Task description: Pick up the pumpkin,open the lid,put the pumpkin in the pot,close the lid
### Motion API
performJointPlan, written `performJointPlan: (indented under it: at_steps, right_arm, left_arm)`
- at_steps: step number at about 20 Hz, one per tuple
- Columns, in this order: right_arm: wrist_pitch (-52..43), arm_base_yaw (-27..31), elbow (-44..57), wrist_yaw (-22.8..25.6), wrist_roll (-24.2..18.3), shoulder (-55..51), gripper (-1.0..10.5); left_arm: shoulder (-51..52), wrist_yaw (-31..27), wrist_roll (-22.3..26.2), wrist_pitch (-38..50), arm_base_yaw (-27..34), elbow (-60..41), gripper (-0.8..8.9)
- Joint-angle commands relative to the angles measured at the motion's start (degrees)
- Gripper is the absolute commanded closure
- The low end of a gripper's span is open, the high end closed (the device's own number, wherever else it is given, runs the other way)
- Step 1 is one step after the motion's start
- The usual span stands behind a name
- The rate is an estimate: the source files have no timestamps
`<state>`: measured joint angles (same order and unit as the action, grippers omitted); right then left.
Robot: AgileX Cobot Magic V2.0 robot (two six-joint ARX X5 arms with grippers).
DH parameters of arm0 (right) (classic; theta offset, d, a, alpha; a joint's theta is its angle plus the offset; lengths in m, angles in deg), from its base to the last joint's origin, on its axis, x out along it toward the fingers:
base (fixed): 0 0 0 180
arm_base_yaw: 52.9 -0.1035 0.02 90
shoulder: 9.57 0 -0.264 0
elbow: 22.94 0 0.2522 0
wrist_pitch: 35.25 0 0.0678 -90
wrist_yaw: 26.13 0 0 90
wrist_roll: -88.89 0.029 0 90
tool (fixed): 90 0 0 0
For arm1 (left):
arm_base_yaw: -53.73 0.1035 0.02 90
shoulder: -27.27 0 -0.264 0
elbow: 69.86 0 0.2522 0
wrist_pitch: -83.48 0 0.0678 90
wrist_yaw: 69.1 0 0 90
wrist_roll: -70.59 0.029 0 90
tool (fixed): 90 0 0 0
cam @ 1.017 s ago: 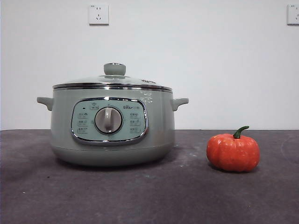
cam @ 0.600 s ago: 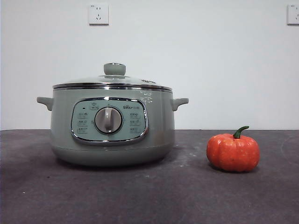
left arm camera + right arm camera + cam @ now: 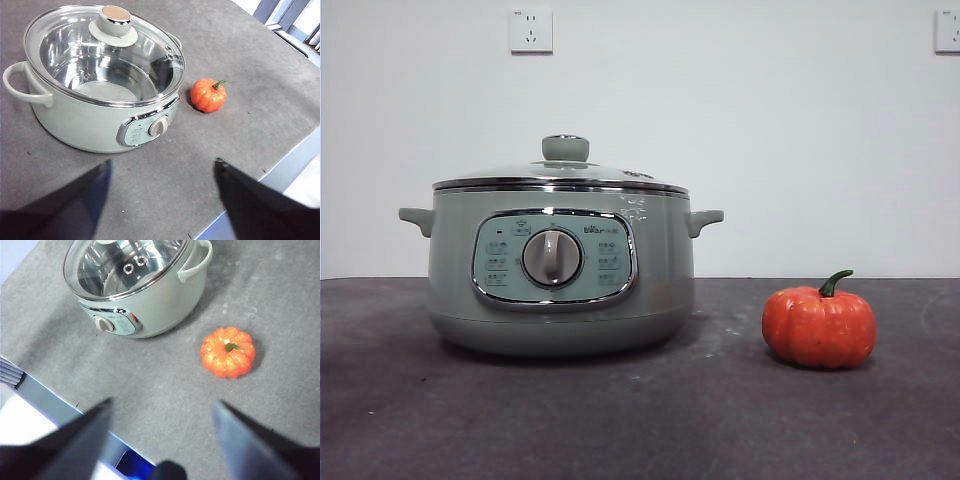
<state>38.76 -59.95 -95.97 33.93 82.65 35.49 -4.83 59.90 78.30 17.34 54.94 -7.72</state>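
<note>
Right gripper [image 3: 162, 412], jaws apart, above worktop's [image 3: 150, 380] front part, short of toy pumpkin: probably light, rigid; best pinched across ribbed flanks.

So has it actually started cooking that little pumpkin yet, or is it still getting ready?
Nothing looks done yet. The pumpkin sits on the table beside the pot, untouched, and the lid is on. Both the left gripper and right gripper hang open above, holding nothing. Picking up, opening, loading and closing all remain.
</note>
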Motion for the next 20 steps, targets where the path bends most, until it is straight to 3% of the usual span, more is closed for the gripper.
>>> performJointPlan:
  at_steps: [1, 5, 13, 20]
  right_arm:
    - [-0.4, -0.9, -0.2, 0.0, 0.4, 1.4, 1.9]
    - [-2.9, -4.1, -0.2, 1.0, 0.4, 6.7, 1.9]
    - [-14.3, -11.6, -0.2, 15.0, 0.2, 25.4, 1.9]
    - [-24.4, -15.2, -0.2, 23.1, 0.1, 39.6, 1.9]
  left_arm:
    - [0.1, 0.0, -0.2, 0.4, -0.2, 0.1, 0.24]
    - [0.1, 0.0, -0.2, 0.5, -0.2, 0.1, 0.24]
    - [0.1, 0.1, -0.2, 0.5, -0.2, 0.1, 0.24]
    - [0.1, 0.1, -0.2, 0.4, -0.2, 0.1, 0.24]
